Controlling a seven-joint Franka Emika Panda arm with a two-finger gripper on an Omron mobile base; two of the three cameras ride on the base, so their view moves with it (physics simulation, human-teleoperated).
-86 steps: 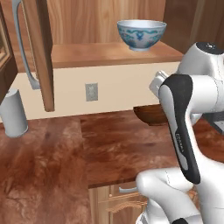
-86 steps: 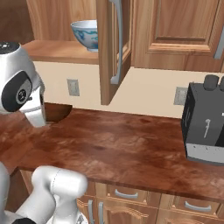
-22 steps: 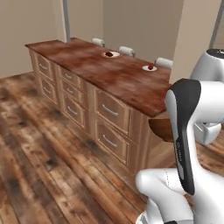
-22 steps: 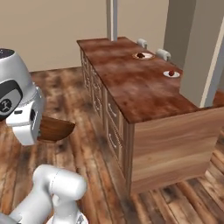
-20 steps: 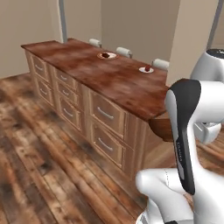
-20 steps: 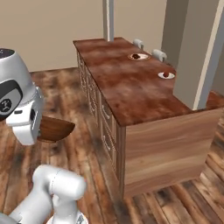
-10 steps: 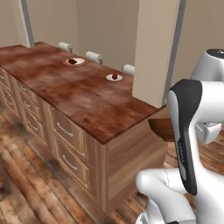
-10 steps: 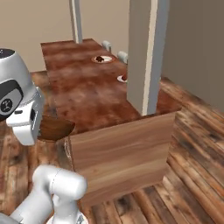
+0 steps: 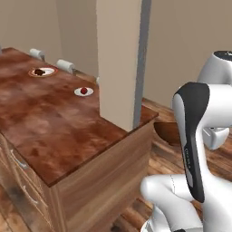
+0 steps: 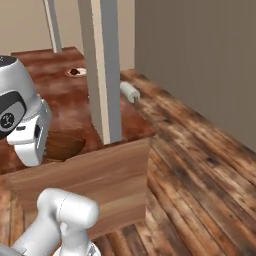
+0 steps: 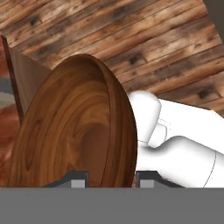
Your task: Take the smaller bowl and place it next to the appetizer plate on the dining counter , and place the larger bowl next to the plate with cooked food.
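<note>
The smaller bowl (image 11: 74, 131), dark brown and wood-grained, hangs upright between my fingertips, with my gripper (image 11: 109, 178) shut on its rim. The same bowl (image 9: 168, 132) hangs just off the near end of the dining counter (image 9: 50, 131), behind my forearm, and it shows beside my hand as the bowl (image 10: 62, 145). On the counter lie the appetizer plate (image 9: 84, 91), small and white, and farther back the plate with cooked food (image 9: 41, 71) with its orange rim. The larger bowl is out of view.
A broad beige pillar (image 9: 120, 63) rises from the counter's end, close to the appetizer plate. Stools (image 9: 65, 66) line the far edge, and one stool (image 10: 130, 91) stands past the pillar. Drawers (image 9: 18, 161) front the counter. Open wood floor (image 10: 200, 165) lies to the right.
The whole picture has shifted: the base has driven toward the counter's end, so the counter and pillar now sit close. The brown bowl stays in my grip as before.
</note>
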